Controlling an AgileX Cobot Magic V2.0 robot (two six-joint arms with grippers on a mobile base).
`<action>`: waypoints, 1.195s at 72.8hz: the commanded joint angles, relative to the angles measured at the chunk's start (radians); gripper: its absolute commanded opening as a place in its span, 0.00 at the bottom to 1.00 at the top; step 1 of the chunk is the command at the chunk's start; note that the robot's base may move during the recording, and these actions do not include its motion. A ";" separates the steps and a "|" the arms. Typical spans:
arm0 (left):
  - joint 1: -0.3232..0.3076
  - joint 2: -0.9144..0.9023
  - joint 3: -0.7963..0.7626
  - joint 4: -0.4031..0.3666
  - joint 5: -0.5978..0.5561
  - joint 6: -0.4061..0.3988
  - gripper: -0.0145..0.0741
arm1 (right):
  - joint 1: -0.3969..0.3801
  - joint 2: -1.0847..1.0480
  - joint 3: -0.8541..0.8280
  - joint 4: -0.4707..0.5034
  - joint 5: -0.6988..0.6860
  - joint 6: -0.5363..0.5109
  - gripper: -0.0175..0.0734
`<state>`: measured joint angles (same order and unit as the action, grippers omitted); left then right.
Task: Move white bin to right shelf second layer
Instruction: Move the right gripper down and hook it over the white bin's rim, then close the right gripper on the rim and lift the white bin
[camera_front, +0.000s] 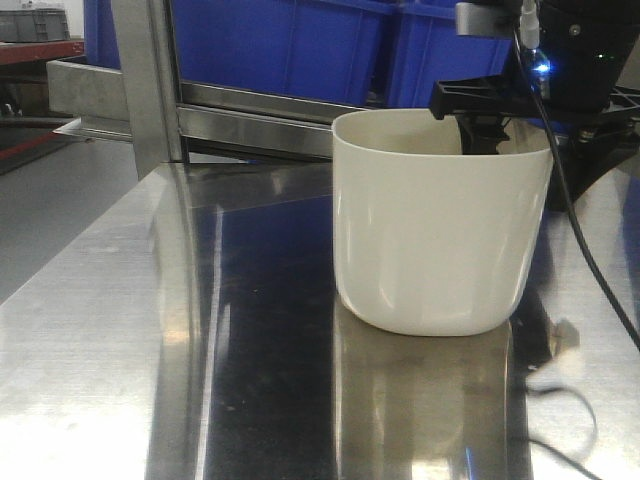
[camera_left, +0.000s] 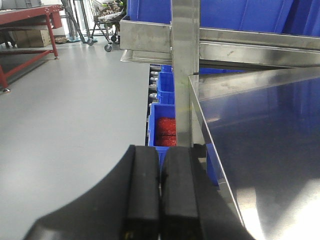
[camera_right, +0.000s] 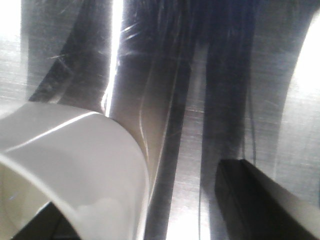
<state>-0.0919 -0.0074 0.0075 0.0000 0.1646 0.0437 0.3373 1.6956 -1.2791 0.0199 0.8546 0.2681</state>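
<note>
The white bin (camera_front: 440, 225) stands upright on the shiny steel tabletop (camera_front: 120, 330). My right gripper (camera_front: 490, 128) hangs over the bin's far right rim, open. In the right wrist view the right gripper (camera_right: 145, 210) straddles the bin (camera_right: 85, 155) wall, one dark finger inside the bin and the other finger (camera_right: 255, 200) outside, well apart from the wall. My left gripper (camera_left: 160, 162) is shut with nothing between its pads, off the table's left edge. I cannot tell whether the steel bar (camera_front: 260, 128) behind the bin belongs to the right shelf second layer.
Blue crates (camera_front: 290, 45) sit on the rack behind the bin, beside a steel upright (camera_front: 150, 80). A black cable (camera_front: 585, 250) trails down at the right. Below the table edge are small blue boxes (camera_left: 165, 127) with red parts. A red workbench (camera_left: 30, 22) stands across the grey floor.
</note>
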 joint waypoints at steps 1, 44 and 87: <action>-0.006 -0.014 0.037 0.000 -0.087 -0.005 0.26 | 0.001 -0.043 -0.036 0.004 -0.034 -0.006 0.70; -0.006 -0.014 0.037 0.000 -0.087 -0.005 0.26 | 0.001 -0.140 -0.043 0.005 -0.077 -0.006 0.25; -0.006 -0.014 0.037 0.000 -0.087 -0.005 0.26 | -0.020 -0.565 0.039 -0.040 -0.248 -0.006 0.25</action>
<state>-0.0919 -0.0074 0.0075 0.0000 0.1646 0.0437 0.3345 1.2249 -1.2463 0.0000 0.7254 0.2673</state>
